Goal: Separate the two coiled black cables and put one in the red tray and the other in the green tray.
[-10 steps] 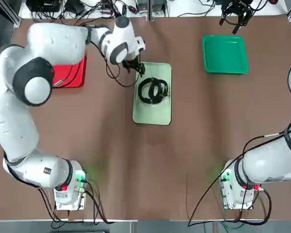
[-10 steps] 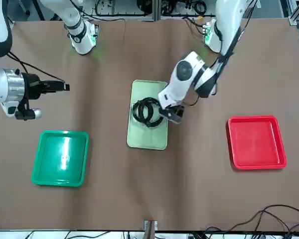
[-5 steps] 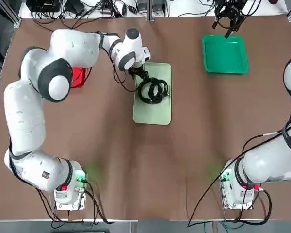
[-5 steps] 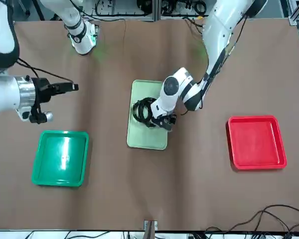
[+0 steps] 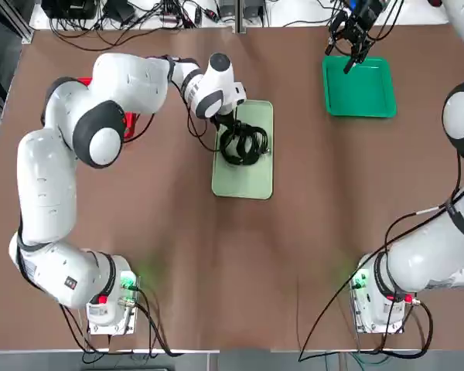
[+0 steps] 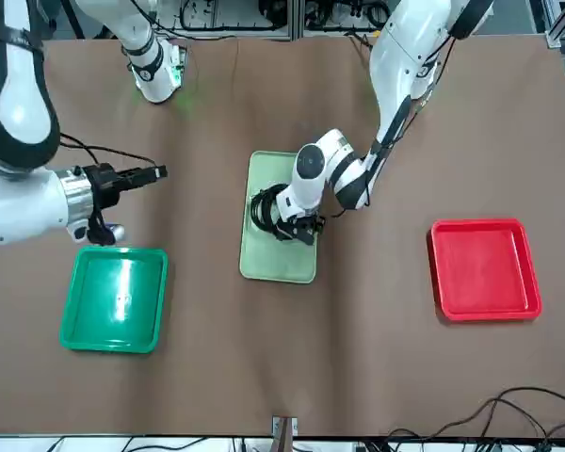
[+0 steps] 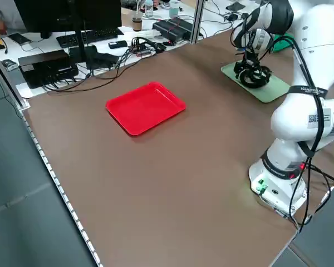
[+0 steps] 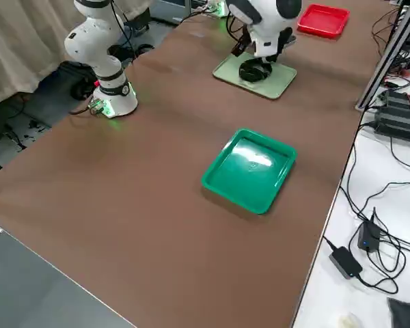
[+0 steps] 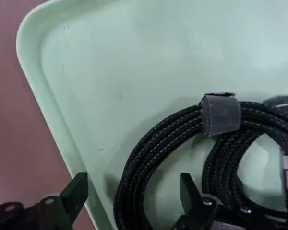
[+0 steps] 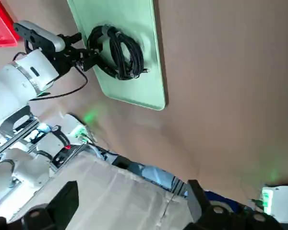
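Cables (image 5: 243, 144) lie overlapped on the pale tray (image 5: 244, 182); the left gripper (image 9: 129, 191), open astride one coil, may snag both, seemingly tangled.

A broad brown table (image 5: 240, 255) fills the room's middle. Along its far edge sits a white bench cluttered with black cables (image 7: 108, 53) and boxes (image 7: 44, 67). Pale curtains (image 8: 20, 48) hang on one side above grey floor (image 8: 27, 294).
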### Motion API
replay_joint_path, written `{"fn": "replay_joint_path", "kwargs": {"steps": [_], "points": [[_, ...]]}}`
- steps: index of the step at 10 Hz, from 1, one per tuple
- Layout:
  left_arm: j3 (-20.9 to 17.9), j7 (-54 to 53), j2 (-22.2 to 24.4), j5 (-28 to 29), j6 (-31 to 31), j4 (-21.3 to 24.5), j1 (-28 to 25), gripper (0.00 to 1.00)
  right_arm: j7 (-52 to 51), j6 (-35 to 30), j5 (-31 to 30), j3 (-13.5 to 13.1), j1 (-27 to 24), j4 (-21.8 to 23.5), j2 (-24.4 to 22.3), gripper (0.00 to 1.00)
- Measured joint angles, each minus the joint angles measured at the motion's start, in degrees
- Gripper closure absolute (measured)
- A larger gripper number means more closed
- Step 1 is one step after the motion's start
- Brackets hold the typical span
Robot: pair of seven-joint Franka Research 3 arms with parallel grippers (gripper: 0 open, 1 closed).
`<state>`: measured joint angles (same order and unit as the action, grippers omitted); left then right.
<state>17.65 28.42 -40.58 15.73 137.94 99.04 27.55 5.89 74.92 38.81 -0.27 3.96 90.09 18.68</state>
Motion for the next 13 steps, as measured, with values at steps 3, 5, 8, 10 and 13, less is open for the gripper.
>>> {"fn": "replay_joint_path", "kwargs": {"steps": [3,5,8,10,13], "points": [[-0.2,0.0,-0.4,0.2,0.0,0.0,0.0,0.16,0.0,4.9,4.1,0.1,1.0,6.1,0.0,0.00],[-0.2,0.0,-0.6,0.3,0.0,0.0,0.1,0.19,0.0,5.3,4.3,0.0,1.2,6.7,0.0,0.00],[-0.3,0.0,-1.1,0.7,-0.1,-0.1,0.1,0.41,0.0,5.3,4.4,0.0,1.2,6.9,0.0,0.00],[-0.5,0.0,-1.0,0.8,-0.3,-0.3,0.1,0.71,0.0,5.8,4.4,0.0,1.2,7.8,0.0,0.00],[-0.4,0.2,-0.9,0.8,-0.3,-0.8,0.1,0.84,0.0,7.6,6.1,0.0,1.2,8.3,-0.1,0.00]]}}
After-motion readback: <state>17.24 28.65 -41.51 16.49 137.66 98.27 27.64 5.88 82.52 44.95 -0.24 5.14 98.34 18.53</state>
